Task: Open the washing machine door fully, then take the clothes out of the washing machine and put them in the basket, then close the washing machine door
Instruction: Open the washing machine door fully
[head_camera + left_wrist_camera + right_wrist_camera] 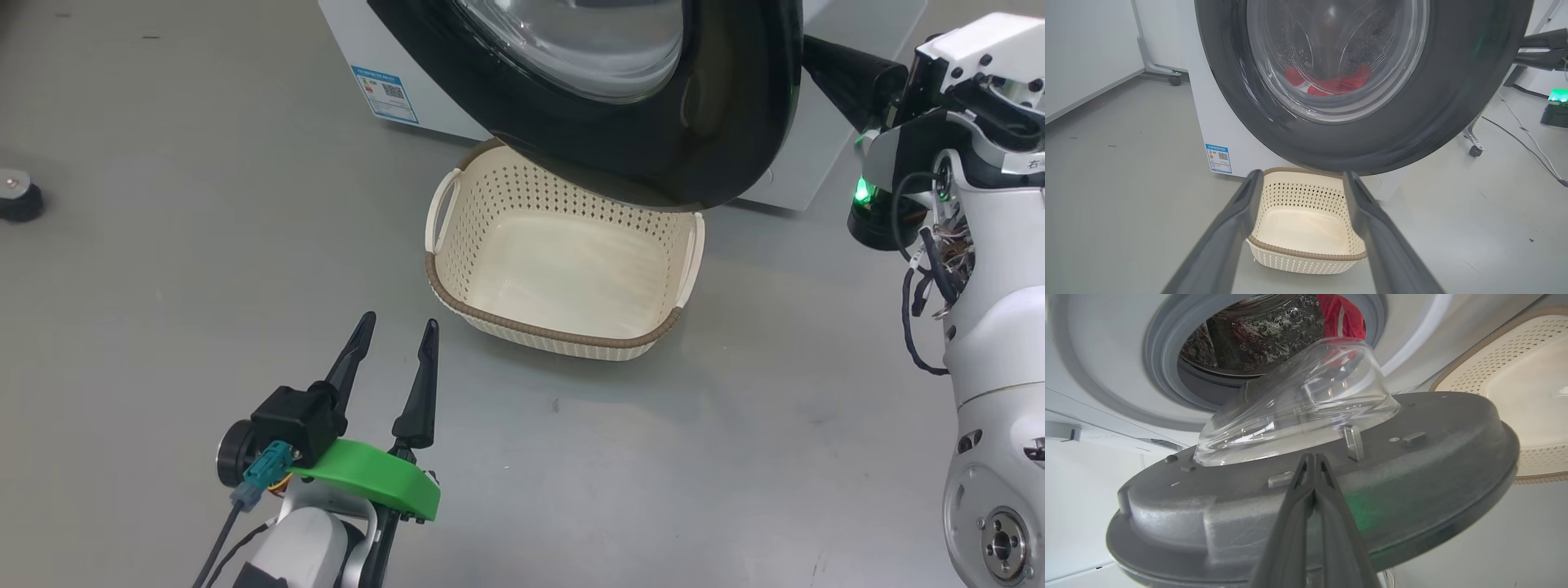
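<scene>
Opening step, by the look of it, not yet finished. Hanging part-open over the far rim of the basket (555, 335): the washing machine door (718, 122), glass bowl (1298, 400) turned away from the basket toward the washing machine (359, 41).

Above and beyond the basket's right end: the right gripper (1312, 457), fingers pressed together with nothing between them, tips at the door's grey inner face just by the bowl. Touching or barely off, cannot tell.

On the basket's near side, off its left corner: the left gripper (400, 321), fingers spread wide, holding nothing, aimed across the basket.

Beyond the basket, low in the drum (1249, 339): the clothes (1331, 83), red through the glass. Nothing lying in the basket.

Risks from here:
- Skating onto the bowl or off the door's edge, with only closed tips on a smooth face and nothing hooked; then a swing back over the basket.
- Clipping the basket's far rim with the door's lower edge and shoving the basket aside; clearance not readable.
- Reaching early with the left gripper, knocking the door over the basket, or dropping clothes beside the basket.
</scene>
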{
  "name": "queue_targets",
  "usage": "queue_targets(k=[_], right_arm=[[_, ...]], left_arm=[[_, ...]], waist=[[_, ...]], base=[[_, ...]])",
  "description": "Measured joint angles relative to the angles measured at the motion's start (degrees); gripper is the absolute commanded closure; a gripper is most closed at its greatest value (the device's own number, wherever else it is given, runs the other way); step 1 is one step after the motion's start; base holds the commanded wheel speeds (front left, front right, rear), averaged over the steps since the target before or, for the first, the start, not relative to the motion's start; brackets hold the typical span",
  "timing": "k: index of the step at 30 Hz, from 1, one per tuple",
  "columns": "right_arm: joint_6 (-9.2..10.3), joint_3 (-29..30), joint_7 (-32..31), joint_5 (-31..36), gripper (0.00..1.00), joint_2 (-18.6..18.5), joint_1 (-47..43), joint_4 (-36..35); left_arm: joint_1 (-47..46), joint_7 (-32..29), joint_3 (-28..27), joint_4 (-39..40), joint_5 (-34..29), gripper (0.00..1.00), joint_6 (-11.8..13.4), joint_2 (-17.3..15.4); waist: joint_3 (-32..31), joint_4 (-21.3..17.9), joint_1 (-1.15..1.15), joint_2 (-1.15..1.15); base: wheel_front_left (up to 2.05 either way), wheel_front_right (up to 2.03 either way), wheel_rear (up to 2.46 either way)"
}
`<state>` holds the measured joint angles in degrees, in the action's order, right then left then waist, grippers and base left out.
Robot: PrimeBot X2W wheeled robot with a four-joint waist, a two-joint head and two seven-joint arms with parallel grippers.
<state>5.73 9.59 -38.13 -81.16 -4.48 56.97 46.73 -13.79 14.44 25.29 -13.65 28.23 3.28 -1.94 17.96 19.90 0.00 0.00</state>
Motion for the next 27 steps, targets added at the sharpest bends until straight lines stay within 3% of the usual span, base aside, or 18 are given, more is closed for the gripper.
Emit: queue_targets(k=[10, 27], right_arm=[[-0.03, -1.76, -1.44, -2.25, 1.00, 0.11, -1.25, 1.35], [-0.60, -12.24, -5.53, -12.37, 1.00, 0.26, -3.63, 2.96]], left_arm=[[1.16, 0.00, -0.01, -0.20, -0.65, 0.00, 0.00, -0.01], [1.48, 0.00, 0.10, -0.38, -1.78, 0.00, -0.05, -0.02]], waist=[[-1.85, -0.57, 0.00, 0.00], [-3.77, -0.77, 0.00, 0.00]], base=[[0.00, 0.00, 0.00], [0.00, 0.00, 0.00]])
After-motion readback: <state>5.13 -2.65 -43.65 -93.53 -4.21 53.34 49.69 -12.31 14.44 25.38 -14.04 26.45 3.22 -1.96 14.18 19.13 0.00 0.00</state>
